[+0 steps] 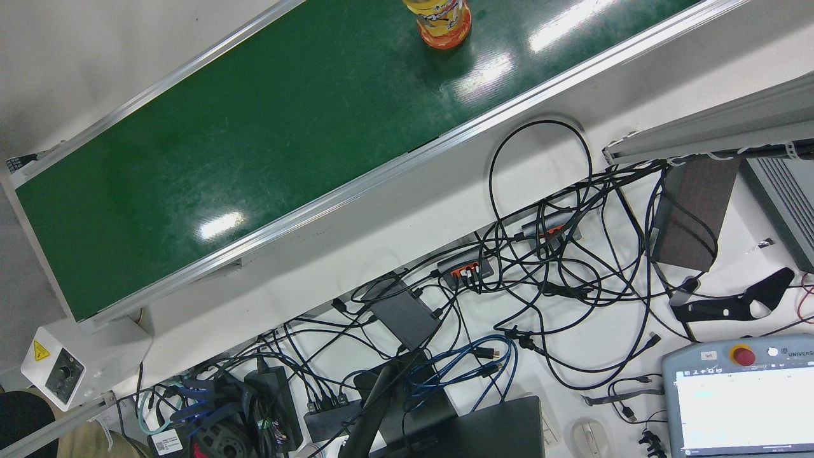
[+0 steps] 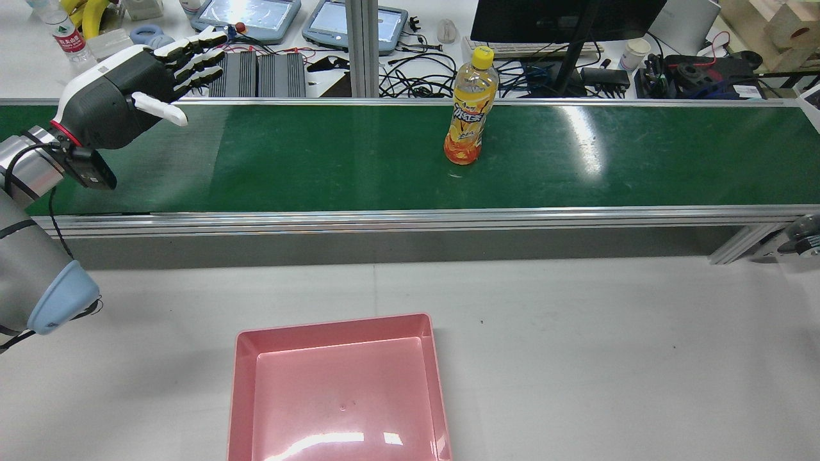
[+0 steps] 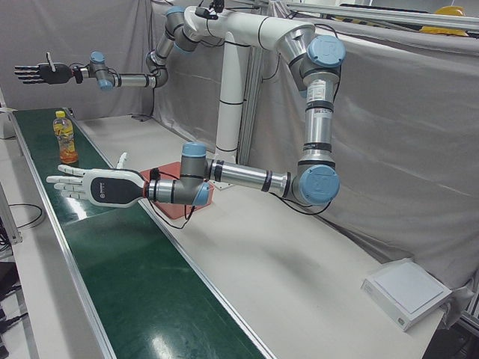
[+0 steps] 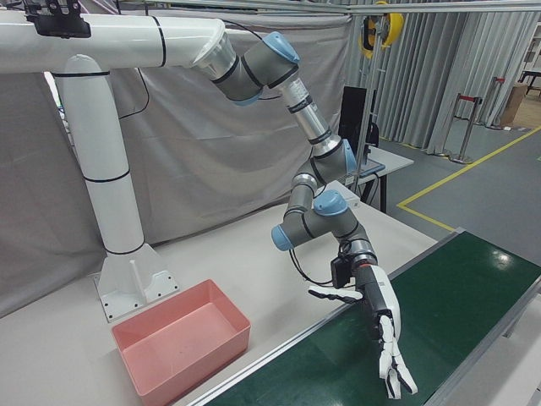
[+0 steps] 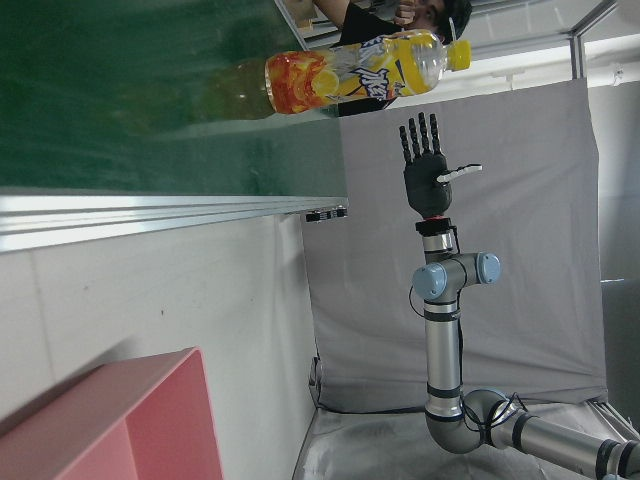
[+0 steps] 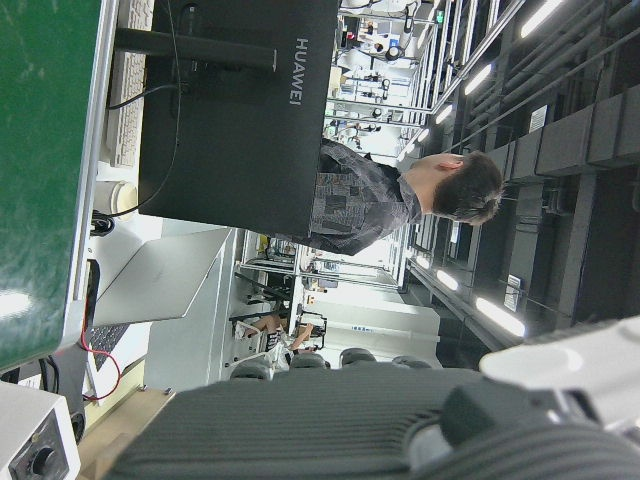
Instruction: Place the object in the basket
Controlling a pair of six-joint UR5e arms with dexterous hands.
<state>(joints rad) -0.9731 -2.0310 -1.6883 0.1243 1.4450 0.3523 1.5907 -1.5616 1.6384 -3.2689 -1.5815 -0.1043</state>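
Task barely begun, by my reading. Bottle (image 2: 471, 109) stands upright on the green belt (image 2: 320, 160), about midway across its width, untouched by either hand. Basket (image 2: 339, 390) sits on the white worktop (image 2: 576, 333) on the near side of the belt; it holds nothing.

Left hand (image 2: 138, 89) hovers over the belt's left end in the rear view, fingers spread and extended, holding nothing, well apart from the bottle. Right hand (image 3: 41, 72) is out of the rear frame; the left-front view shows it raised above the far end of the belt beyond the bottle, fingers spread flat, empty. It is small there, so how its fingers are set is only probable.

Done: nothing that shows. Left: reach, grasp, lift, carry across the belt rail, release into basket. From where the bottle stands, I cannot tell which hand is meant to take it.
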